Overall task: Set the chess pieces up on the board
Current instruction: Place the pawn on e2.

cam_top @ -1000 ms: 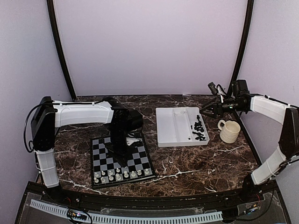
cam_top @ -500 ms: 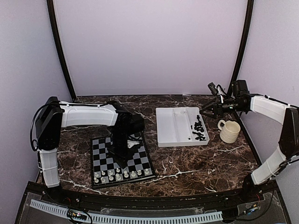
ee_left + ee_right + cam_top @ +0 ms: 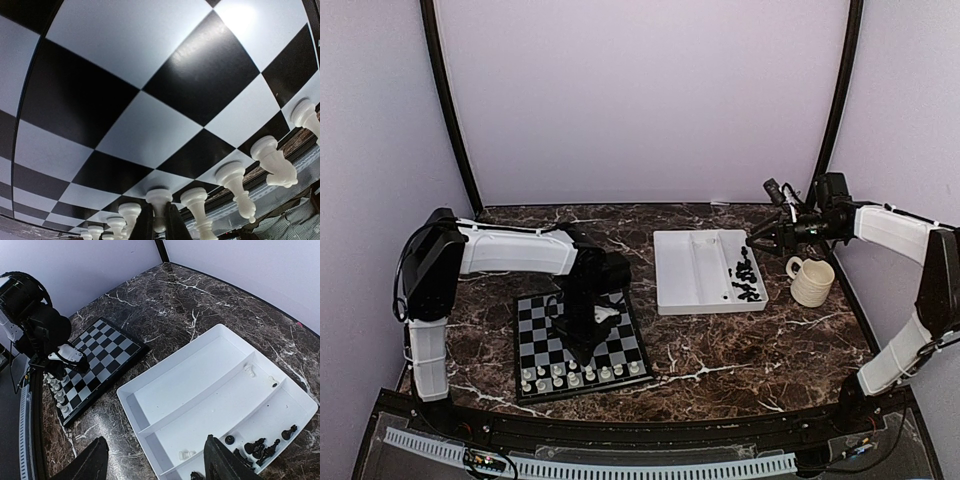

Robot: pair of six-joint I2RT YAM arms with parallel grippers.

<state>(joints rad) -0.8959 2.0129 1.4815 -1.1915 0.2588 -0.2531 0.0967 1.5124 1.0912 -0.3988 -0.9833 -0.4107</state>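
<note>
Dark marble tabletop (image 3: pixel 720 340). Left gripper (image 3: pixel 159 222) pinched on white piece (image 3: pixel 159 197) standing in board's (image 3: pixel 150 100) second-nearest row; right gripper (image 3: pixel 160 460) spread wide over white tray (image 3: pixel 200 375) holding black pieces (image 3: pixel 255 447).

We look close across the board (image 3: pixel 125 60), its black and white squares filling the whole view. A row of white pieces (image 3: pixel 234 181) stands along its edge. Our left gripper (image 3: pixel 159 222) pinches one white piece (image 3: pixel 158 197) in front of that row by its top.
</note>
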